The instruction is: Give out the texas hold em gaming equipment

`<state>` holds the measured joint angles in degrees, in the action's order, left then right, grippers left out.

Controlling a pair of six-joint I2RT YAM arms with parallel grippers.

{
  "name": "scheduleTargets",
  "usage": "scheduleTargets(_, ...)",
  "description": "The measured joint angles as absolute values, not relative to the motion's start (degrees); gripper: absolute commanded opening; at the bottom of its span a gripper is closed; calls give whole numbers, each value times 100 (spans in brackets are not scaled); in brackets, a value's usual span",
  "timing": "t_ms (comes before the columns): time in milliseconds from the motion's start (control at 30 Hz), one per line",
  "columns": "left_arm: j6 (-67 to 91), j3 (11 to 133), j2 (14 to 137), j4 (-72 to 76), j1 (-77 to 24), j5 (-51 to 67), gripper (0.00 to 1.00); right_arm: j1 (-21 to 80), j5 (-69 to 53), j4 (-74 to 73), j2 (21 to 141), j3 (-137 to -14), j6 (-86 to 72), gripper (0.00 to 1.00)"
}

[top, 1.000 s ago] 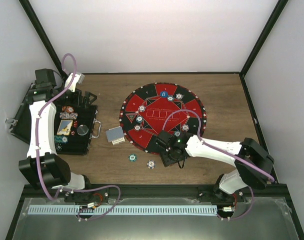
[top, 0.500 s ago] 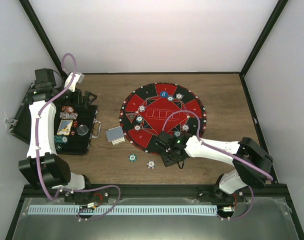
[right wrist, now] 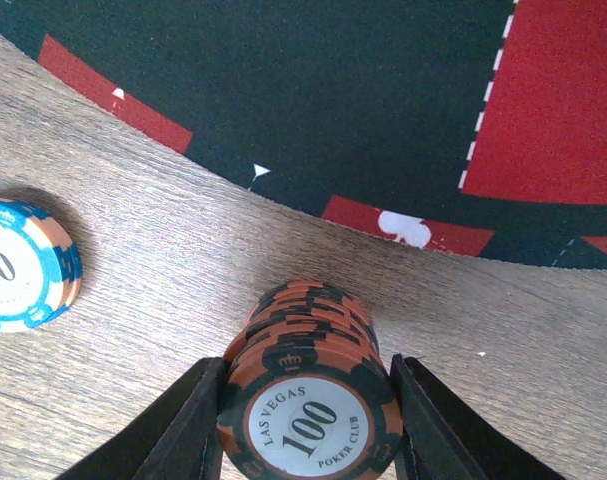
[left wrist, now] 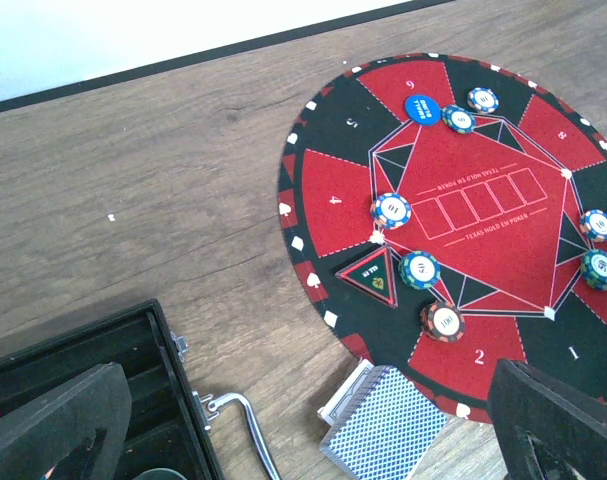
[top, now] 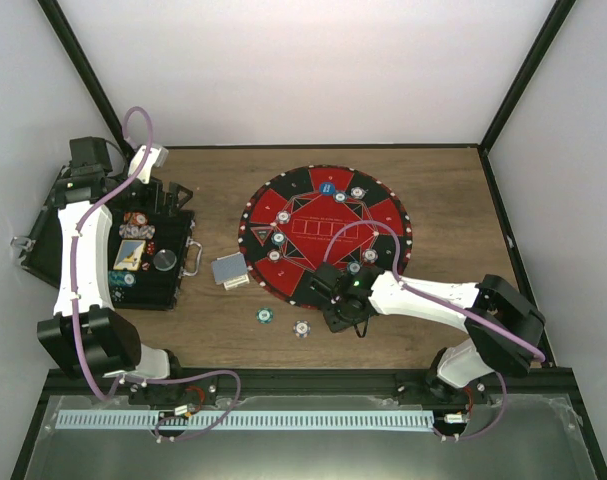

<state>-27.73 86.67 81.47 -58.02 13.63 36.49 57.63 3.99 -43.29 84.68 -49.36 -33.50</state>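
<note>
Several orange-and-black 100 chips (right wrist: 308, 335), stacked, are pinched in the right hand (top: 345, 305) just off the mat (top: 326, 233), toward the table's (top: 433, 190) near edge. Likely mid-delivery; next, carrying them to a seat. The left hand (top: 171, 197) hangs spread over the case (top: 168, 285).

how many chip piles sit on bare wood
3: two loose piles by the mat's near edge, an orange pile in the right gripper. The arm may hide more.

Matt grained wood table (right wrist: 133, 350); felt-like cloth mat (right wrist: 333, 100); smooth, slightly glossy plastic chip stack (right wrist: 308, 400).
</note>
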Motion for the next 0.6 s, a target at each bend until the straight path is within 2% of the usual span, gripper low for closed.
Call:
scheduleTargets(133,-2773,8667,8147,-5804,1363,3649,100,5763,408,-4392,8451,-4943,-3352,31)
scheduleTargets(300,-2775,8667,8147,-5804,1363,3651,100,5763,412,-4595,8390,-5061,-3347,24)
scheduleTargets(600,-2775,8667,8147,-5804,1363,3669,100,5704,703,-4989,8285,-5881,-3236,20)
